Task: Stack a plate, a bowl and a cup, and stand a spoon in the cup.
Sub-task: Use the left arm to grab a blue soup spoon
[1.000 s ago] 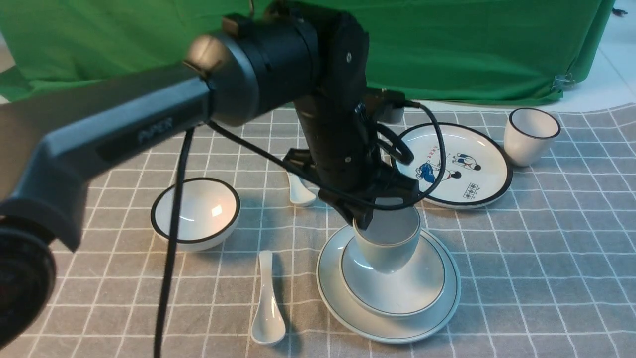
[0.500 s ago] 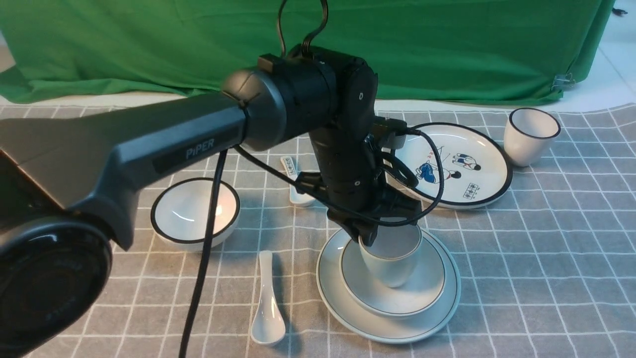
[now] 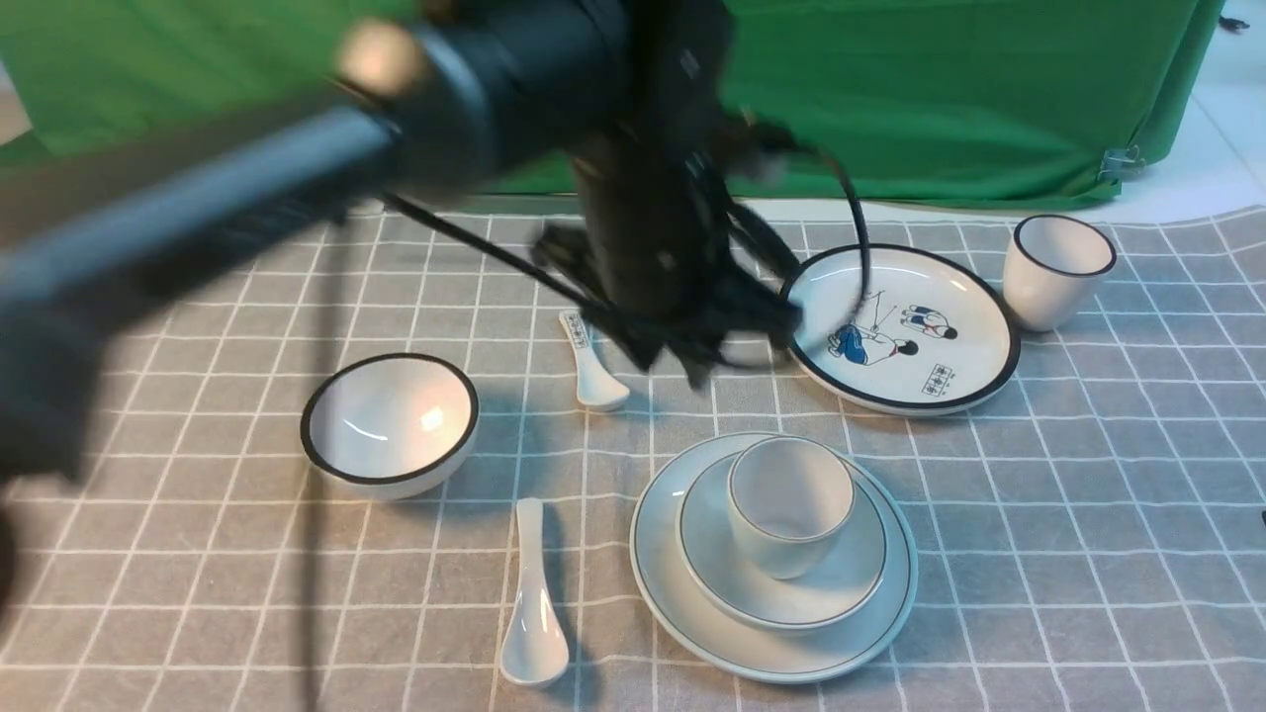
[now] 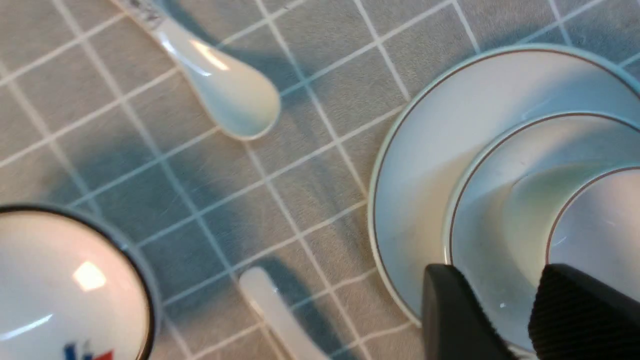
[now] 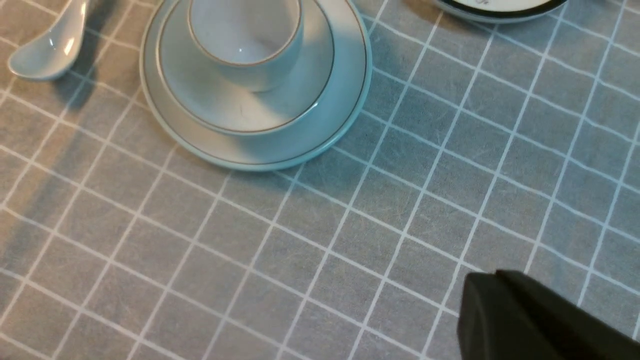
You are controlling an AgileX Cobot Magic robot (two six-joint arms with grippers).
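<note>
Though cup (image 3: 790, 504), bowl (image 3: 853, 576) and plate (image 3: 655, 566) are stacked, the spoon (image 3: 532, 603) lies left.
The left pincer (image 4: 520, 300) is slightly parted, empty; the right pincer (image 5: 505, 305) is closed.

1. The plate (image 3: 655, 583) was large, round and pale grey-white with a thin dark rim line, and it lay flat and right way up.
2. The bowl (image 3: 714, 566), wide, shallow and of the same pale glaze and rim line, sat centred on the plate.
3. The cup (image 3: 789, 504), small, handleless and tapering to its base, stood upright and empty in the bowl, above the plate's middle.
4. The spoon (image 3: 534, 605), plain white, lay flat near the plate's left edge, not touching it, with its scoop end nearer the front.
</note>
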